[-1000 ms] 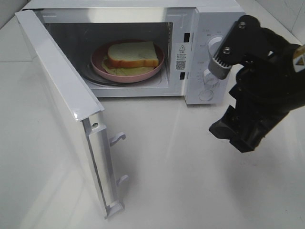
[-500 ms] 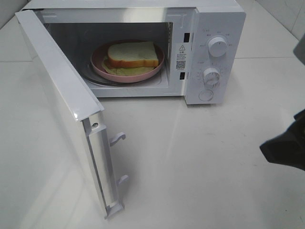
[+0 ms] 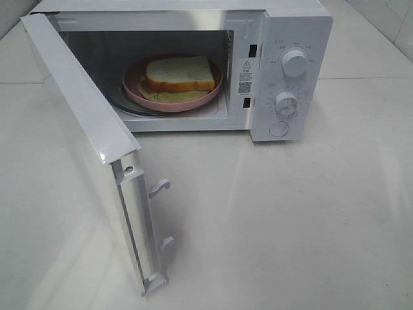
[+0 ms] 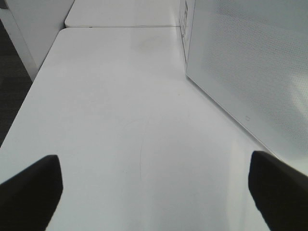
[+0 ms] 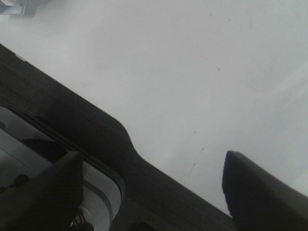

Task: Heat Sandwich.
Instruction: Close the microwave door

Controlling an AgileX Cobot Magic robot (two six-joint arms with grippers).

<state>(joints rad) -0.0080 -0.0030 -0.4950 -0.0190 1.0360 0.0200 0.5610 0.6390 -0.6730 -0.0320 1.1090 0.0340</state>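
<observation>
**Item 1: sandwich** point(image 3: 179, 73). I count 1 piece.
- **Top:** 1 slice of white bread with a tan-brown crust, roughly square, lying flat.
- **Beneath:** a pale yellow-green layer that spreads past the bread on the side nearest the opening.
- **Location:** on the round pink plate point(image 3: 169, 105), inside the cavity of the white microwave point(image 3: 298, 26), whose door point(image 3: 77, 110) stands swung open.
- **Contact:** it touches the plate only, as far as I can see.
</observation>
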